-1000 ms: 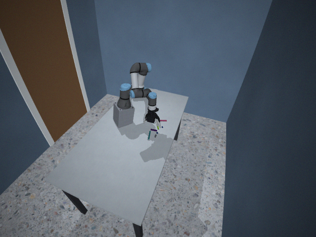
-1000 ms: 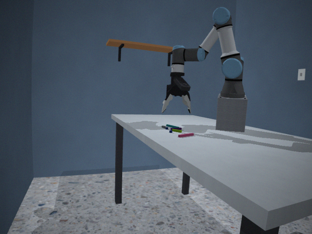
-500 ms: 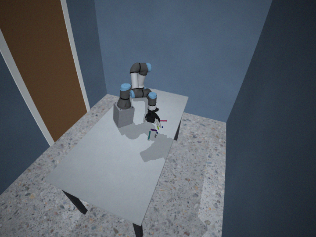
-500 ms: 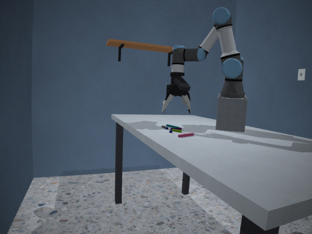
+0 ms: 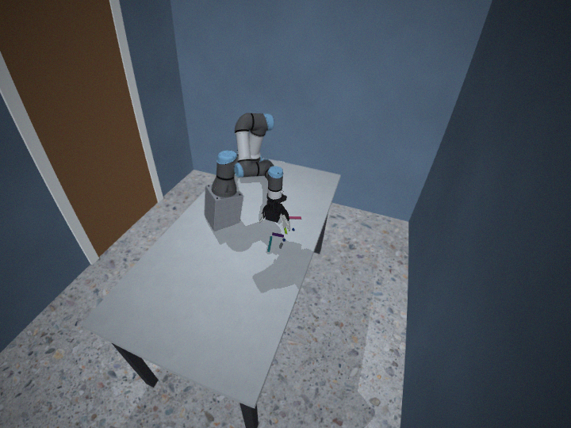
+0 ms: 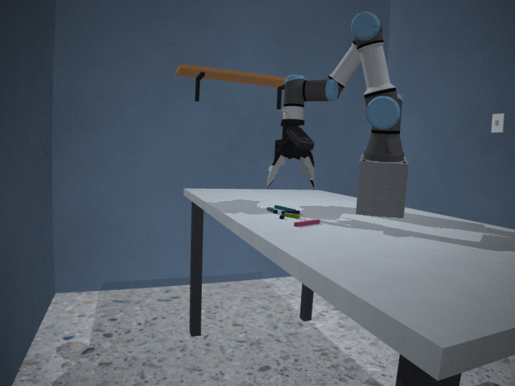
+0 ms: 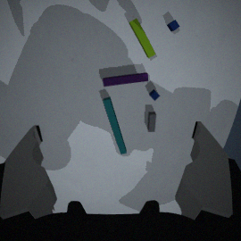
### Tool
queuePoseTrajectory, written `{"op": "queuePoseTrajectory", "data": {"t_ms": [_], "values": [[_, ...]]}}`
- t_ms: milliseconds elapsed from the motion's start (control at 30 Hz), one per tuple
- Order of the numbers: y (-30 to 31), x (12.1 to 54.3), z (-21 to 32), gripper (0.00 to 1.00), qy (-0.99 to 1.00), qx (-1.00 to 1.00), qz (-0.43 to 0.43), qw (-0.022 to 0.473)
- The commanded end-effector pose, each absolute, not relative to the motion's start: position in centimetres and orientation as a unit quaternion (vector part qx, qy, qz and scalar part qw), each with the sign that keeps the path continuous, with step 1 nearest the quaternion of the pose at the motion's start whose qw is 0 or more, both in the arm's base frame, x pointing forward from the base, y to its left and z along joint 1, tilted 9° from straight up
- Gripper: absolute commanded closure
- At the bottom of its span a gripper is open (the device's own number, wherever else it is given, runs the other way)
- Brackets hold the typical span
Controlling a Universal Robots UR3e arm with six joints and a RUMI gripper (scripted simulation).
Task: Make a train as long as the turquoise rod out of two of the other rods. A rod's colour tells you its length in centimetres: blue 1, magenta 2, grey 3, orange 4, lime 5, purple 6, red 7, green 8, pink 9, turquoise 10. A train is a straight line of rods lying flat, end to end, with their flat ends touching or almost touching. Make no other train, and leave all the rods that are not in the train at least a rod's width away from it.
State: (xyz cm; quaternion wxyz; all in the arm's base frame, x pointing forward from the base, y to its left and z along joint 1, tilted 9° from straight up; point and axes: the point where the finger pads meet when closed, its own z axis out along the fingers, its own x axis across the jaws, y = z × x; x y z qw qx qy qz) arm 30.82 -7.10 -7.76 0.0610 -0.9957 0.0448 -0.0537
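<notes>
On the table, the longest rod lies near left, the third-longest rod just beyond its far end. Right of the former is a short rod, a cube just behind. Farther lie the fourth-longest rod and, right, another cube; the second-longest rod is farthest.

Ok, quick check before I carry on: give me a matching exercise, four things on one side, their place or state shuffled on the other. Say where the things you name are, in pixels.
Things:
1. gripper (image 5: 274, 225) (image 6: 290, 185) (image 7: 116, 125)
2. purple rod (image 5: 277, 235) (image 6: 296, 212) (image 7: 125, 79)
3. pink rod (image 5: 296, 217) (image 6: 307, 223)
4. grey rod (image 5: 281, 245) (image 6: 270, 209) (image 7: 152, 121)

Place or state:
A. outside the wrist view
B. right of the turquoise rod (image 5: 270, 244) (image 6: 285, 208) (image 7: 115, 126) in the wrist view
C. open, above the table (image 5: 198, 295) (image 6: 374, 266) (image 7: 89, 178)
D. between lime (image 5: 285, 231) (image 6: 292, 215) (image 7: 143, 38) and turquoise rods

Pairs: 1-C, 2-D, 3-A, 4-B
</notes>
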Motion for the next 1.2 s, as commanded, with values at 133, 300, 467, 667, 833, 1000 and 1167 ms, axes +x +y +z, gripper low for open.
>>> {"op": "queuePoseTrajectory", "data": {"t_ms": [133, 300, 467, 667, 833, 1000, 1167], "values": [[-7.2, 30.9, -7.7, 0.0, 0.045, -0.996, -0.054, 0.06], [-7.2, 30.9, -7.7, 0.0, 0.045, -0.996, -0.054, 0.06], [-7.2, 30.9, -7.7, 0.0, 0.045, -0.996, -0.054, 0.06], [-6.5, 31.3, -7.6, 0.0, 0.025, -0.996, -0.055, 0.059], [-4.6, 32.4, -7.3, 0.0, -0.032, -0.996, -0.057, 0.055], [-2.8, 33.3, -7.0, 0.0, -0.083, -0.993, -0.059, 0.051], [0.6, 34.6, -6.5, 0.0, -0.172, -0.982, -0.064, 0.045]]}}
